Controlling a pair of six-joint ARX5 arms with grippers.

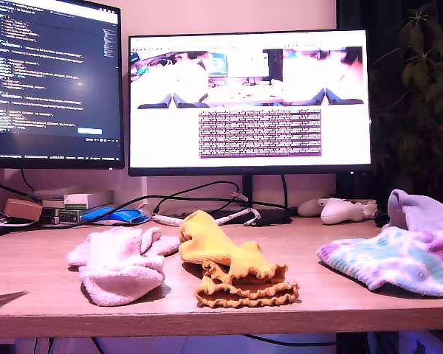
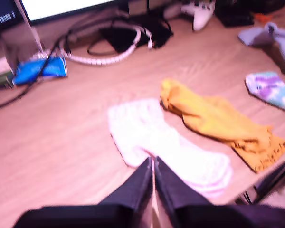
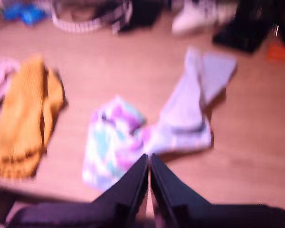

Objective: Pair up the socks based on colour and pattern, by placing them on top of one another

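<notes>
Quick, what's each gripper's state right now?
My first gripper: closed, holding nothing.
My second gripper: closed, holding nothing.

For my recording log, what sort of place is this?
Probably a home or office workstation: a monitor showing code, a second monitor, cables and a white game controller on a wooden desk.
</notes>
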